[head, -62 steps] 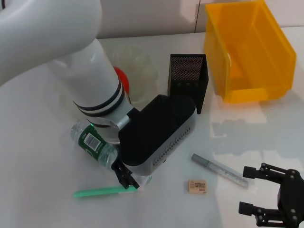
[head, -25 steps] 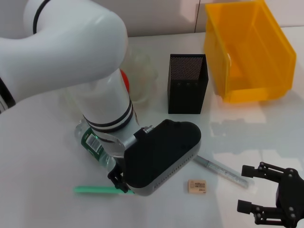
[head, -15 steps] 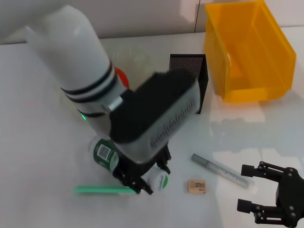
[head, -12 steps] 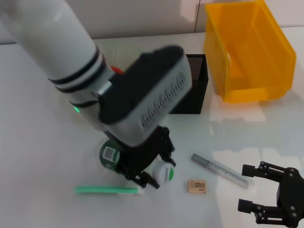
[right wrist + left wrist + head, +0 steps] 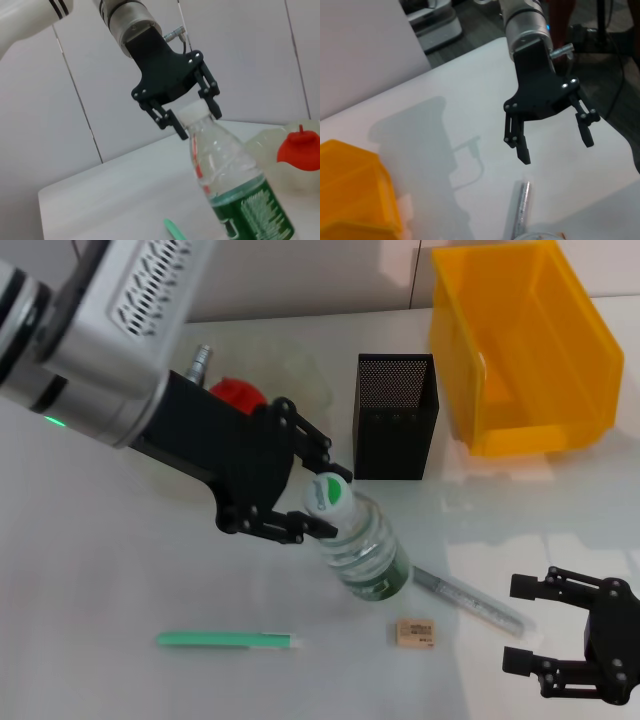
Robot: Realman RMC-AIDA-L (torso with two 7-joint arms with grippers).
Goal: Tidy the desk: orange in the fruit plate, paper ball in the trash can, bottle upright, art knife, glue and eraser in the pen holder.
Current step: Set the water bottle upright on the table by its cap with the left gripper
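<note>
**Bottle tilted, left gripper holding it**

You see the bottle (image 5: 362, 545) in the air above the worktop (image 5: 90, 570) before the pen holder (image 5: 396, 415). Your left gripper (image 5: 320, 495) grips its cap, fingers closed. Your right gripper (image 5: 530, 625) idles, spread, near the eraser (image 5: 414, 632).

The head camera looks down from high up at the whole white tabletop (image 5: 90, 570). The left wrist camera looks across at the black right end effector (image 5: 554, 137) from close by. The right wrist camera sits low and looks up at the small clear plastic bottle with a green label (image 5: 235, 185), which the head view (image 5: 362, 545) shows too.
</note>
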